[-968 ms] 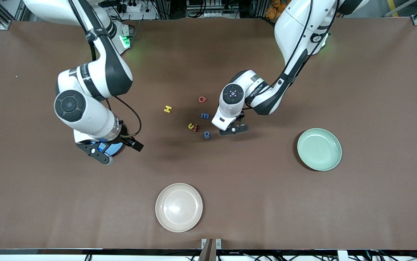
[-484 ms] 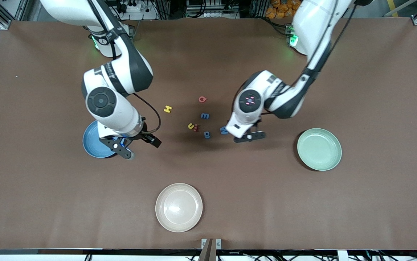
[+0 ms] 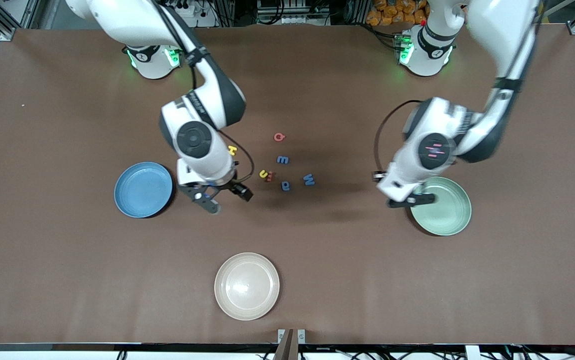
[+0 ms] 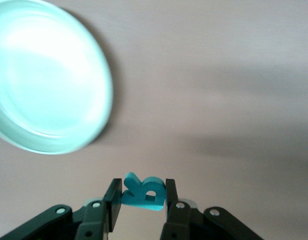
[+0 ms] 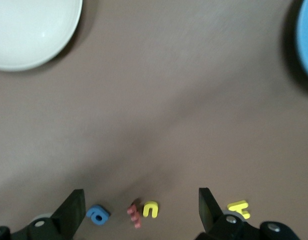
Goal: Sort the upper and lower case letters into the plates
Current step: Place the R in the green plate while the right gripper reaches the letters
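Jaws: my left gripper (image 4: pixel 140 200) clamps a teal letter (image 4: pixel 142 191) beside the mint plate (image 3: pixel 447 212); right gripper (image 3: pixel 217 196) spread, empty. All plates bare; seven letters (image 3: pixel 282 160) left.

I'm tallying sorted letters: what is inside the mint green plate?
The mint green plate shows no letters in its visible part; the left gripper, shut on a teal letter, covers one edge.

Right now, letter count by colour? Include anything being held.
yellow letters: 2
red letters: 2
blue letters: 3
teal letter: 1, held in the left pincer
Total: 8
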Controlling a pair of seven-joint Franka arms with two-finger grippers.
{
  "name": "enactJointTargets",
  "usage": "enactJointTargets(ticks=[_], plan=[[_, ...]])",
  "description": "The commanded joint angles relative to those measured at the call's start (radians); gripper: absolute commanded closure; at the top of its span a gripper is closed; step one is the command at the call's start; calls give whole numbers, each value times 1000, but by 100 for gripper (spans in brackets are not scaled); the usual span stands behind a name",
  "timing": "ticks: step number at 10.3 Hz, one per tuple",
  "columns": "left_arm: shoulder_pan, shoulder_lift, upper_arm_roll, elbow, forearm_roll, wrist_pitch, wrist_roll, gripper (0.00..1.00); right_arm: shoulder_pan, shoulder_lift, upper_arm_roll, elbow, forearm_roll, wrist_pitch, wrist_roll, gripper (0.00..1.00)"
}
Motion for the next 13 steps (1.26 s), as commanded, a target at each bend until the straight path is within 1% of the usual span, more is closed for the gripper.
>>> enactJointTargets(ticks=[1, 2, 3, 4, 5, 6, 7, 8, 9, 12, 13], plan=[[152, -34, -24, -55, -16, -15, 174, 90, 60, 24, -6, 3, -21, 8, -51, 0], [199, -27, -24, -73, -12, 4, 221, 90, 88, 28, -6, -12, -22, 8, -110, 0], [220, -7, -24, -84, -4, 52, 236, 89, 109, 30, -6, -26, -22, 19, -138, 0], [211, 19, -22, -82, -2, 88, 237, 80, 129, 30, -6, -52, -22, 55, -140, 0], [214, 32, -22, -82, -1, 100, 238, 57, 143, 25, -6, -108, -21, 133, -140, 0], [209, 47, -22, -75, 10, 119, 238, 56, 170, 27, -6, -162, -21, 217, -137, 0], [201, 64, -22, -66, 24, 126, 238, 44, 177, 27, -6, -217, -21, 297, -139, 0], [206, 76, -22, -55, 45, 128, 240, 11, 181, 30, -6, -233, -21, 319, -142, 0], [204, 78, -22, -52, 48, 128, 240, 3, 185, 36, -6, -232, -21, 323, -143, 0], [203, 78, -24, -44, 42, 114, 244, 2, 177, 56, -6, -221, -18, 326, -142, 0], [203, 79, -25, -43, 13, 113, 235, 3, 169, 65, -5, -210, -7, 324, -130, 0]])
